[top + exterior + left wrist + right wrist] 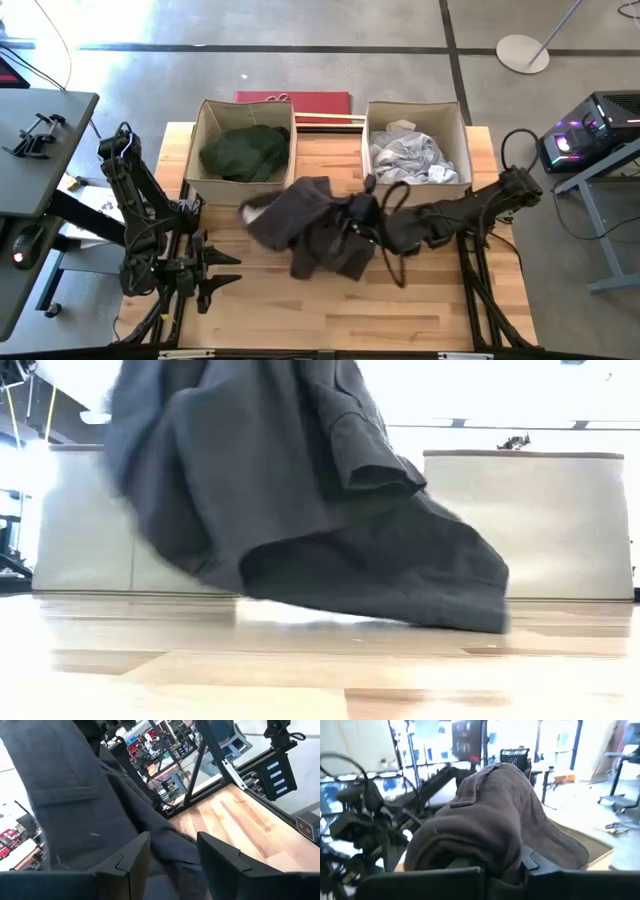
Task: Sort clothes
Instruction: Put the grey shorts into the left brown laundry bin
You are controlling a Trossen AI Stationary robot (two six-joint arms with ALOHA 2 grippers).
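- The counter (330, 305) was a light wooden top, and both dark arms reached onto it from its left and right sides.
- A charcoal grey garment (310, 225) was the largest piece of the clothes. It hung in the middle of the counter, just in front of the two boxes. In the low view the garment (300, 490) was lifted, and only its lowest hem was close to the wood.
- The left beige box (205, 140) stood at the far side of the counter, and a dark green garment (245, 150) lay inside it.
- The right beige box (460, 130) stood beside it, a little apart. It held white and light grey garments (410, 155).
- The right arm stretched from the right edge toward the middle. The right pincer (362, 215) was closed on the charcoal grey garment; in the right wrist view the fabric (490, 820) was bunched up between its fingers (540, 862).
- The left arm was folded at the left side of the counter. The left pincer (222, 268) was open and pointed toward the middle, well apart from the cloth in the high view. In the left wrist view its fingers (132, 857) stood apart with nothing between them, and dark fabric filled the space beyond.
- A red flat thing (293, 99) lay behind the left box.
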